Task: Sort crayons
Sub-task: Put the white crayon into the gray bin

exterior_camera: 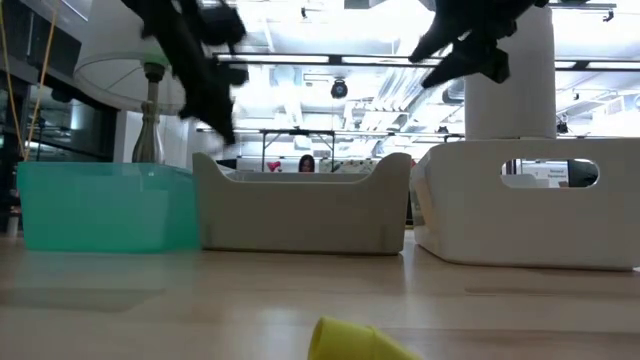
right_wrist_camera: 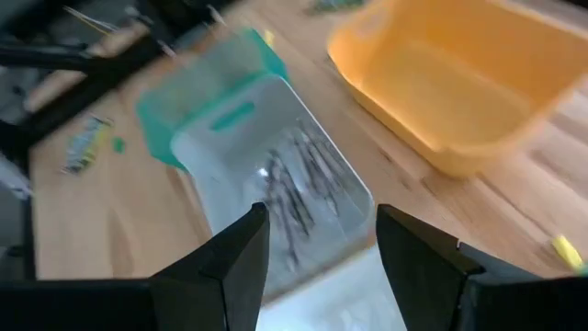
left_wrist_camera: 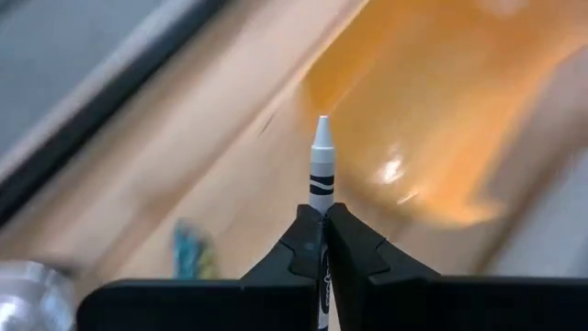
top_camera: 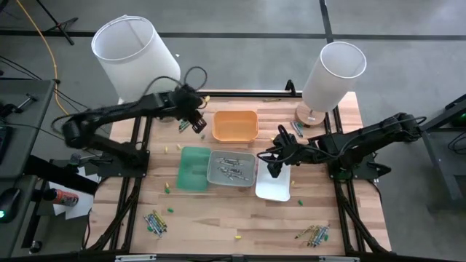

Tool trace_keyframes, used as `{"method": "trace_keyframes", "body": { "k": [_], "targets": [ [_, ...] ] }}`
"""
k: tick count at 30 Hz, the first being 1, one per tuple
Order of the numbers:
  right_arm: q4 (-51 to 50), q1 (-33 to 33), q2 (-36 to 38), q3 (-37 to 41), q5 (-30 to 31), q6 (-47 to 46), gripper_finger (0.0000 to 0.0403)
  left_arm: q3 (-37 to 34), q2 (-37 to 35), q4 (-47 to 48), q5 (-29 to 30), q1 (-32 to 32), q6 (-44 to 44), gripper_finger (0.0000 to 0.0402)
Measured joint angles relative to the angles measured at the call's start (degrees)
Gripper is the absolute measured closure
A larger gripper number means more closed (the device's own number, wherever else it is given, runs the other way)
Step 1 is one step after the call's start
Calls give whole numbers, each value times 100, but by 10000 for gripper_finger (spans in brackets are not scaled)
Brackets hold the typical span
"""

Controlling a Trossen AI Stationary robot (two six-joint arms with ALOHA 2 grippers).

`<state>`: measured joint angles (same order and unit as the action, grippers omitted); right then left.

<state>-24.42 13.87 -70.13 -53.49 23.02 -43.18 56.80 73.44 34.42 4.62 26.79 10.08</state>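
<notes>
A: Look at the white crayon (left_wrist_camera: 321,156). Your left gripper (left_wrist_camera: 323,241) has its jaws clamped on the wrapper, tip pointing out past them toward the orange tray (top_camera: 235,125).

B: Where does that sit over the bench (top_camera: 218,218)?

A: Above the far left part, just beside the orange tray's left edge. More crayons lie in the grey tray (top_camera: 232,168), and you can see loose heaps near the front left (top_camera: 155,223) and front right (top_camera: 314,233).

B: And my right gripper (right_wrist_camera: 322,248)?

A: Its jaws stand about half open with nothing between them, hovering between the grey tray and the white tray (top_camera: 274,184). The green tray (top_camera: 194,169) touches the grey one's left side.
</notes>
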Motion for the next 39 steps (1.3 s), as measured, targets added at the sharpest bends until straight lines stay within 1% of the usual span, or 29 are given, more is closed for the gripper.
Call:
{"method": "trace_keyframes", "body": {
  "k": [2, 4, 7, 9, 11, 12, 14, 15, 16, 18, 24, 27, 28, 31, 33, 36, 39],
  "targets": [
    [387, 0, 0, 0, -12, 294, 210, -142, -543, -610, -110, -341, 112, 401],
    [893, 0, 0, 0, -68, 675, 210, -487, -1093, -1490, -287, -774, 233, 401],
    [1693, 0, 0, 0, -210, 1258, 210, -1301, -1772, -3187, -318, -1562, 516, 401],
    [2158, 0, 0, 0, -226, 1518, 210, -1926, -2054, -4430, -214, -2105, 849, 401],
    [2498, 0, 0, 0, -231, 1692, 210, -2485, -2151, -5538, 56, -2623, 1112, 401],
    [2635, 0, 0, 0, -242, 1771, 210, -2685, -2137, -5932, 274, -2867, 1168, 401],
    [2801, 0, 0, 0, -251, 1931, 210, -2937, -2039, -6482, 839, -3294, 1172, 401],
    [2850, 0, 0, 0, -252, 2004, 210, -2976, -1970, -6586, 1084, -3447, 1171, 401],
    [2860, 0, 0, 0, -253, 2083, 210, -2975, -1888, -6603, 1280, -3564, 1159, 401],
    [2851, 0, 0, 0, -253, 2170, 210, -2943, -1742, -6564, 1425, -3696, 1131, 401],
    [2834, 0, 0, 0, -255, 2275, 210, -2677, -1361, -6600, 1406, -3737, 1038, 401],
    [2836, 0, 0, 0, -255, 2290, 210, -2488, -1243, -6494, 1397, -3724, 760, 401],
    [2838, 0, 0, 0, -255, 2309, 210, -2363, -1193, -6325, 1386, -3708, 624, 401],
    [2855, 0, 17, 0, -259, 2426, 210, -1731, -923, -5304, 1160, -3608, 194, 401],
    [2879, -5, 51, 0, -253, 2440, 210, -1142, -626, -4228, 905, -3507, -98, 401],
    [2868, -20, 192, 0, -176, 2444, 210, -183, 23, -2653, 536, -3410, -551, 401],
    [2811, -50, 399, 0, -89, 2535, 210, 644, 780, -1325, 460, -3381, -1049, 401]
  ]
}}
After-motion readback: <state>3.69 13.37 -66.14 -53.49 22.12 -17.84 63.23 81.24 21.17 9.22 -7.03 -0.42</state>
